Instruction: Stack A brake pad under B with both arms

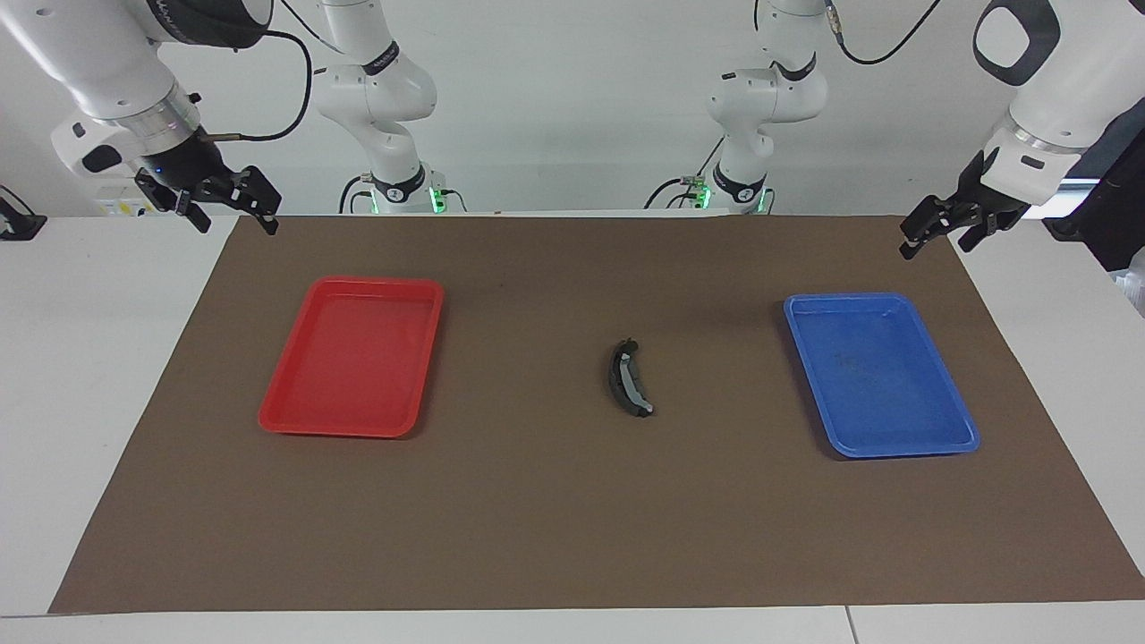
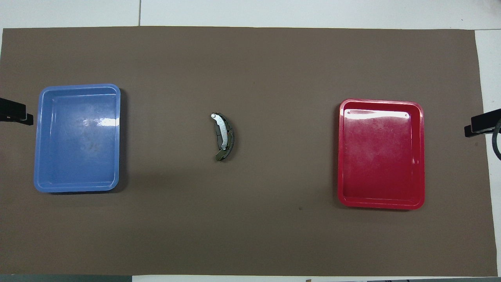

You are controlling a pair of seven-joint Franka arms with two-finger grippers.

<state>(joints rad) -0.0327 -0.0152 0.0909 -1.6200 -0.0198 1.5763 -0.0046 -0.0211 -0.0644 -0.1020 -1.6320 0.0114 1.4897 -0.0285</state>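
Observation:
The longer curved brake pad B, with its light grey strip facing up, lies in the middle of the brown mat. A darker pad, the A brake pad, lies under it and touches it. Only its edge shows along B's outer curve. My right gripper is open and empty, raised over the middle of the mat's side edge by the red tray. Its tip shows in the overhead view. My left gripper is open and empty, raised over the middle of the mat's side edge by the blue tray. Its tip shows in the overhead view.
An empty red tray lies toward the right arm's end of the table. An empty blue tray lies toward the left arm's end. The brown mat covers most of the white table.

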